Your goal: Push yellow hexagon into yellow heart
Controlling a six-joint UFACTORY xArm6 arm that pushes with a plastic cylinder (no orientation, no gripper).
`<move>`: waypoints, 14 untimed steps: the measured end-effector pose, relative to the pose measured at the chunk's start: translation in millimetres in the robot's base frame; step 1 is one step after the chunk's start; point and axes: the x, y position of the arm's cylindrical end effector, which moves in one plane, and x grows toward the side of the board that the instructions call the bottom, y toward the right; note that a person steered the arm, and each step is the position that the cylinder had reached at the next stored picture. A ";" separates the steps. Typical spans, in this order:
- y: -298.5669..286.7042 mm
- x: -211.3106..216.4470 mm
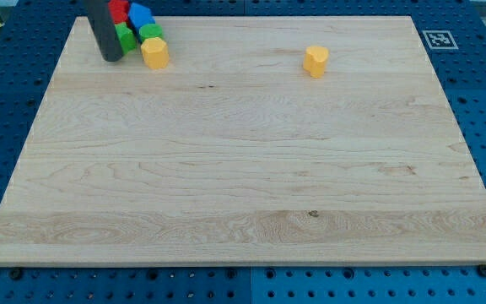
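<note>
The yellow hexagon [154, 52] lies near the board's top left corner, at the lower right of a small cluster of blocks. The yellow heart [315, 61] lies alone, right of centre near the view's top, well apart from the hexagon. My tip [110, 57] rests on the board just left of the cluster, about a block's width left of the hexagon. The dark rod hides part of the cluster's left side.
The cluster holds a red block [118, 10], a blue block [140, 15] and two green blocks [126, 36] [151, 32], packed against the hexagon. The wooden board [243, 186] lies on a blue perforated table. A marker tag [438, 39] sits off its top right corner.
</note>
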 end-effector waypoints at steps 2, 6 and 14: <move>63.8 4.8; 157.7 13.8; 165.3 -29.3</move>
